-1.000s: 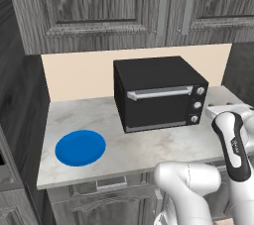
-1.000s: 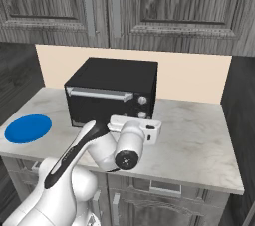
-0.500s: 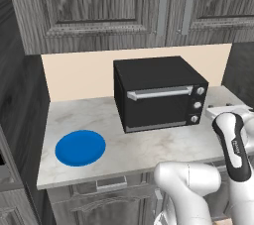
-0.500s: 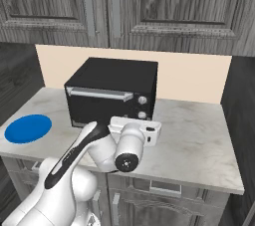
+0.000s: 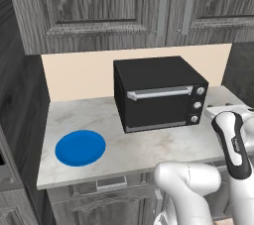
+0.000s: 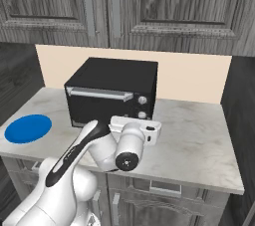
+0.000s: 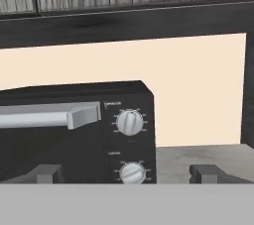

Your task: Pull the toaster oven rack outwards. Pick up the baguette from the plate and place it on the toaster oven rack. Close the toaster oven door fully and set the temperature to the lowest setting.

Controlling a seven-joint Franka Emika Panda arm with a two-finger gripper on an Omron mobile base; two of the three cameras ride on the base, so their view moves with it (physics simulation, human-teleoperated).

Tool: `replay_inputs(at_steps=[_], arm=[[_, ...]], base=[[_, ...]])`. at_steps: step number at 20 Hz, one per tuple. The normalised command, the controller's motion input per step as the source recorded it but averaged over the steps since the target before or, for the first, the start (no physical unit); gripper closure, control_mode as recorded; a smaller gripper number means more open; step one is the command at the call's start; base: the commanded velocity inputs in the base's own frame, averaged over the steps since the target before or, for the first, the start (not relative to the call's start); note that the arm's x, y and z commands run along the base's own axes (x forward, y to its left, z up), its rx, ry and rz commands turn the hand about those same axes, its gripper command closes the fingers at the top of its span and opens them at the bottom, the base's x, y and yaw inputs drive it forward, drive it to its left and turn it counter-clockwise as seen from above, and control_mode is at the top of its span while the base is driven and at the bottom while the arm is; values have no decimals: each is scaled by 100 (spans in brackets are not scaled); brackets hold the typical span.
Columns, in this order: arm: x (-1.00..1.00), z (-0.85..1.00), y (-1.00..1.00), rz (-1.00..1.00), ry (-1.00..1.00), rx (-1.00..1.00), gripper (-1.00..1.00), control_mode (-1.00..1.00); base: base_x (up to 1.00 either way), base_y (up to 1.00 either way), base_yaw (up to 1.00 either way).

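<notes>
The black toaster oven [image 5: 158, 94] stands at the back of the counter. Its toaster oven door [image 5: 155, 110] is shut, the silver bar handle [image 5: 158, 92] along its top edge, so the toaster oven rack is hidden inside. Three silver knobs [image 5: 197, 104] run down its right side. The blue plate [image 5: 80, 147] lies flat at the counter's front left, and no baguette shows on it. My gripper [image 7: 128, 173] hovers just in front of the oven's right side, level with the knobs [image 7: 130, 122]. It is open, with nothing between its fingertips [image 7: 47, 173]. My hand [image 6: 135, 130] is near the oven's lower right corner.
The marble counter [image 6: 199, 140] has free room right of the oven and between oven and plate. Grey wall cabinets [image 5: 124, 6] hang overhead, with a beige backsplash [image 6: 194, 78] behind. A dark panel [image 6: 241, 105] bounds the counter's right end.
</notes>
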Motion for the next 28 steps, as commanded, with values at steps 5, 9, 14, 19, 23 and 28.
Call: replay_inputs(at_steps=[5, 9, 14, 19, 23, 28], arm=[[19, -3, -2, 0, 0, 0, -100, -100], [18, -1, -8, 0, 0, 0, -100, -100], [17, -1, -5, 0, 0, 0, -100, -100], [18, 0, 0, 0, 0, 0, -100, -100], [19, 0, 0, 0, 0, 0, -100, -100], [13, -4, 0, 0, 0, 0, -100, -100]], base=[[0, 0, 0], [0, 0, 0], [0, 0, 0], [0, 0, 0], [0, 0, 0], [0, 0, 0]])
